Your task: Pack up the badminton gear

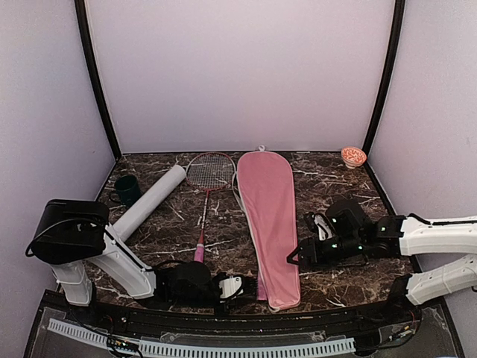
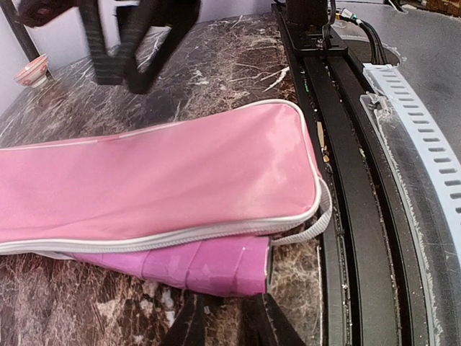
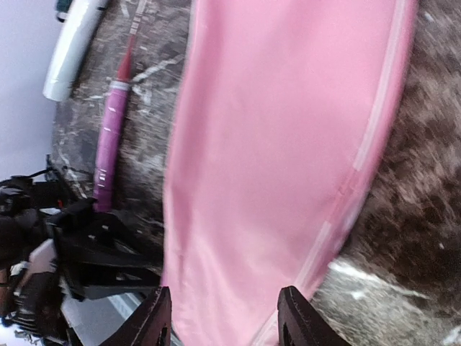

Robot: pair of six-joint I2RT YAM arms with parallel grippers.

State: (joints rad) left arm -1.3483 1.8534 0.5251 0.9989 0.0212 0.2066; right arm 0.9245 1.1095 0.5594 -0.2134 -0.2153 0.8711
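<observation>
Nearest, down at the bench's front edge, the left end effector (image 2: 232, 318) sits low with its black fingers slightly parted and nothing between them that I can see. Just ahead of them lies the butt of a pink-taped racket handle (image 2: 209, 263). It pokes out from under the white-piped zip edge of the large pink racket-shaped fabric cover (image 2: 158, 180).

The cover lies in the middle of the dark marbled bench (image 1: 328, 186). Its long axis runs from the front edge to the back, with the narrow end at the front and the wide head end at the back. The protruding handle follows that same line, so the left fingers meet it from the side, across its length. Whether they touch it I cannot tell.

The right end effector (image 3: 225, 317) hangs on the opposite side of the cover, jaws half open and empty, facing the cover's long flank.

A second racket with a red-strung head and pink handle (image 1: 210, 171) lies loose just left of the cover and roughly parallel to it, handle towards the front. A long pale grey tube (image 1: 149, 201) lies further left.

The left arm is plainly nearer both handles. I judge the coming move is its to make: pinch the protruding handle crosswise and slide it along the cover's axis.
</observation>
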